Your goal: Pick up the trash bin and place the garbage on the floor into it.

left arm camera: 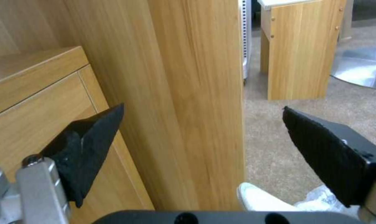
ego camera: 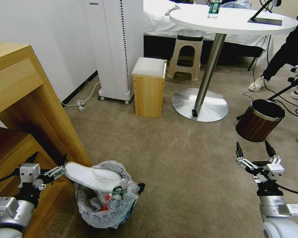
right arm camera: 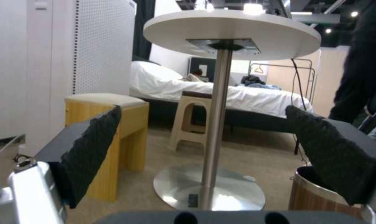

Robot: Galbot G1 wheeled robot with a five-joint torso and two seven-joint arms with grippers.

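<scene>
Lower left of the head view: left gripper (ego camera: 47,162), jaws spread and empty, beside the trash bin (ego camera: 104,211) holding a white slipper (ego camera: 94,178). Right gripper (ego camera: 255,150) open, lower right. Withdraw clear of the bag rim.

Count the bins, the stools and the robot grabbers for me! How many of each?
Bins: 2, the trash bin and the brown wood-grain bin.
Stools: 2, the wooden stool and the beige plastic stool.
Grabbers: 2, the left gripper and the right gripper.
Total: 6.
</scene>
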